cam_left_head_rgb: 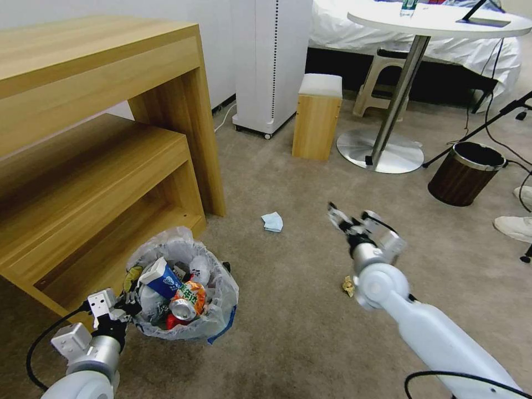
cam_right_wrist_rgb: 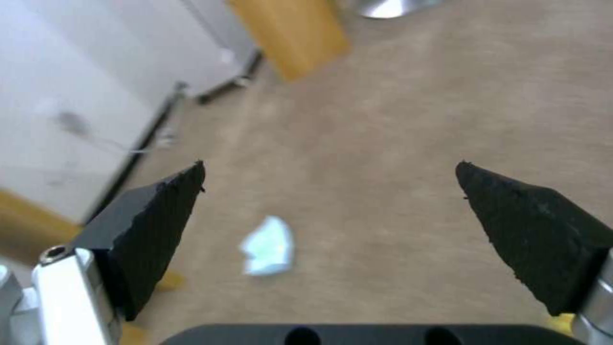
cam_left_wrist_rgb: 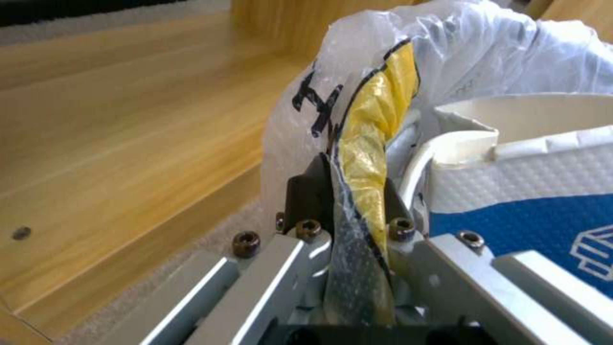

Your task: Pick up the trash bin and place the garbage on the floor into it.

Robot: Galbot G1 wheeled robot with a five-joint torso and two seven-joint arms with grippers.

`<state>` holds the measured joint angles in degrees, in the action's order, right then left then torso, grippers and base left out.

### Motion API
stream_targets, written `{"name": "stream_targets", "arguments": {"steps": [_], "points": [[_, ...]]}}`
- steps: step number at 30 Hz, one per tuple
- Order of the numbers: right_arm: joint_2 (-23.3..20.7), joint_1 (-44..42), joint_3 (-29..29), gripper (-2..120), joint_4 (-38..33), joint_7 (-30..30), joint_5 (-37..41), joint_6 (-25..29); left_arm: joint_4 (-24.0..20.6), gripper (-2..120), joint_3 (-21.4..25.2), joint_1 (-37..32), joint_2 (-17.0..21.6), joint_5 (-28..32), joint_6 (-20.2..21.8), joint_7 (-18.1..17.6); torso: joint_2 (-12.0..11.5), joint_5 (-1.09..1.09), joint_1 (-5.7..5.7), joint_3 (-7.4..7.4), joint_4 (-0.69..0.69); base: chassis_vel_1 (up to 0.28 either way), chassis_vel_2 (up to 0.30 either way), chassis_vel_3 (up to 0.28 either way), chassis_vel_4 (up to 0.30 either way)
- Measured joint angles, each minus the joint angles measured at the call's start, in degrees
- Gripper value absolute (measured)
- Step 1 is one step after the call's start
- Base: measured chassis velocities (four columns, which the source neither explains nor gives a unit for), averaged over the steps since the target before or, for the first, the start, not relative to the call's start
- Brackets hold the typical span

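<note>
The bag-lined trash bin [cam_left_head_rgb: 183, 293] is gripped at its rim by the left gripper [cam_left_wrist_rgb: 348, 191]; the right gripper [cam_right_wrist_rgb: 332, 191] is held spread wide above bare carpet.

1. Looks like a hotel-style bedroom: a bed [cam_left_head_rgb: 388, 33] with white bedding runs along the back wall.
2. Beige carpet [cam_left_head_rgb: 310, 310], a wooden desk [cam_left_head_rgb: 100, 72], a round white table [cam_left_head_rgb: 438, 25] and a small stool [cam_left_head_rgb: 317, 116] fit that.

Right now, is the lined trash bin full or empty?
Nearly full: the trash bin holds a blue-white cup and crushed cans heaped to its rim.
</note>
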<state>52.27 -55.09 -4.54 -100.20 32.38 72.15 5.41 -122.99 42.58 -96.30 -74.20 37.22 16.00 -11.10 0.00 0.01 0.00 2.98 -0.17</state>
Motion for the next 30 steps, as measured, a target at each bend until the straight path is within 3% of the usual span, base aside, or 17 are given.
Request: {"name": "stream_targets", "arguments": {"steps": [13,16,25,30], "points": [[2.19,-6.51,-5.53,100,11.92,4.83,-3.11,-5.3,0.43,3,-0.75,0.31,0.03,0.03,-0.35,0.59,0.0,-0.01,0.0,0.0,0.01,0.0,0.0,0.0,0.0],[2.27,-5.83,-4.41,100,14.78,2.72,-4.55,-5.37,0.43,3,-0.81,0.32,-0.1,0.01,-0.4,0.63,0.0,-0.01,0.0,0.0,0.0,0.0,0.0,0.0,0.0],[3.15,-0.07,2.92,100,26.05,-14.71,-6.8,2.9,-0.47,3,-0.36,-0.52,-0.9,-0.07,-0.57,0.73,0.0,-0.01,0.0,0.01,0.01,0.0,0.0,0.0,0.0],[4.93,1.35,4.53,98,30.29,-16.28,-7.57,3.69,-0.65,3,-0.03,-0.88,-1.03,-0.07,-0.83,0.81,0.0,-0.01,0.0,0.01,0.02,0.0,0.0,0.0,0.0]]}}
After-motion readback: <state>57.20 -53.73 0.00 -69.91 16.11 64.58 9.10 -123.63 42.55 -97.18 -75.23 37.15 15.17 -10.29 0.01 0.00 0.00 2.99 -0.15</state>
